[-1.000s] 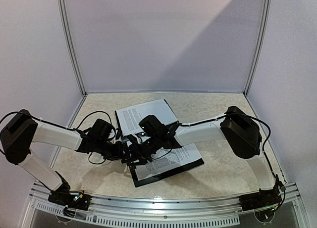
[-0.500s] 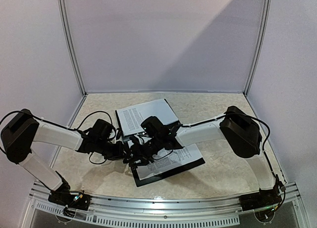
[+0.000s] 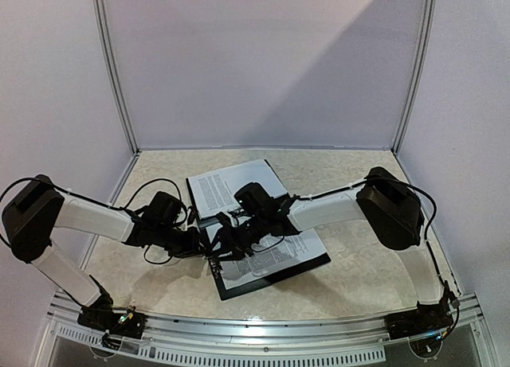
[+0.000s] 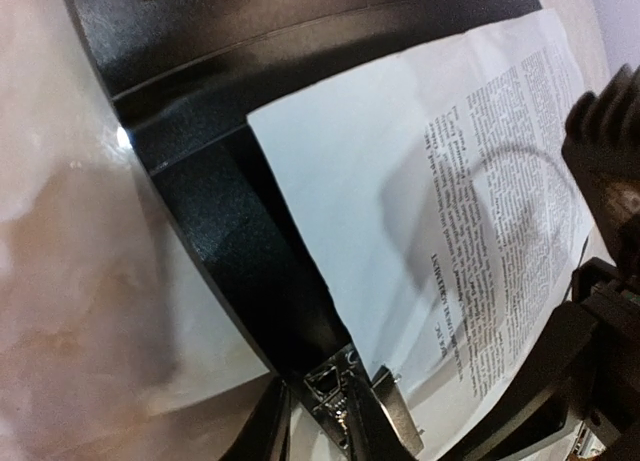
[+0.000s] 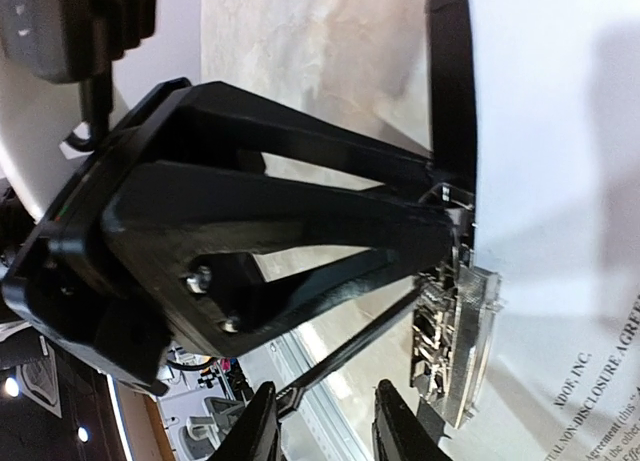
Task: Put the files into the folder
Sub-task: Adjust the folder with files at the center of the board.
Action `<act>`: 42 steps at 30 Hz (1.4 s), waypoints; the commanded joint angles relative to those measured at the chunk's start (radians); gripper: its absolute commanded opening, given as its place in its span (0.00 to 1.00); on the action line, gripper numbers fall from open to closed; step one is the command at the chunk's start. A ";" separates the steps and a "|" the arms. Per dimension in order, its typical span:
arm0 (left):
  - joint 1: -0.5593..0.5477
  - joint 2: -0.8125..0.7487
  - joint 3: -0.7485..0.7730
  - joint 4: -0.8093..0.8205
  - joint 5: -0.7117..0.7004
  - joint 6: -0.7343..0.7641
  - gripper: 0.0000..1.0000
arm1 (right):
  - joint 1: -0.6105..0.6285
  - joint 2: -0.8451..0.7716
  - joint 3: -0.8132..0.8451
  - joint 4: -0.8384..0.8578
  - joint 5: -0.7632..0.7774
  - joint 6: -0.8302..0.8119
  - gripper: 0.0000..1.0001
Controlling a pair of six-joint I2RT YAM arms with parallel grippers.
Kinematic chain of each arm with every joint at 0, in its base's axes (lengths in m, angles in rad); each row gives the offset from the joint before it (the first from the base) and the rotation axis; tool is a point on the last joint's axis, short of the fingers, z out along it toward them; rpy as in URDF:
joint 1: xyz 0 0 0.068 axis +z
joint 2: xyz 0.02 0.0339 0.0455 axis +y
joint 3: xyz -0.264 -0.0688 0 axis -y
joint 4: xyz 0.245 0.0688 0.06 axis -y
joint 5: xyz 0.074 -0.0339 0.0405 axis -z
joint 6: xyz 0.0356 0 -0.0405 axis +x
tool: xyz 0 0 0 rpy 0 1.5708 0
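The black folder (image 3: 264,283) lies open on the table, and printed white files (image 3: 279,258) rest on its near half. Another printed sheet (image 3: 231,184) covers its far half. My left gripper (image 3: 209,249) reaches in from the left. In the left wrist view its jaws (image 4: 322,421) are shut on the folder's metal clip (image 4: 338,393) at the edge of the files (image 4: 450,181). My right gripper (image 3: 226,238) hovers just beside it. The right gripper (image 5: 325,423) is open a little, close to the clip (image 5: 465,341), with nothing held between its fingers.
Marbled beige tabletop (image 3: 358,263) surrounds the folder. White walls enclose the back and both sides. A metal rail (image 3: 263,335) runs along the near edge, with the arm bases bolted to it. A loose cable (image 3: 151,188) loops near the left wrist.
My right wrist has shifted slightly right and away, and its jaws have narrowed a touch. The left gripper has stayed on the clip and tightened slightly.
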 commanded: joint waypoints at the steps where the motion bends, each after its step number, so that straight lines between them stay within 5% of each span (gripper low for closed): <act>1: -0.017 0.028 -0.011 -0.076 -0.017 0.012 0.19 | 0.000 -0.040 -0.019 -0.004 0.010 -0.001 0.27; 42: -0.017 0.059 -0.008 -0.064 -0.013 0.011 0.16 | 0.009 -0.023 -0.054 0.084 -0.060 0.065 0.20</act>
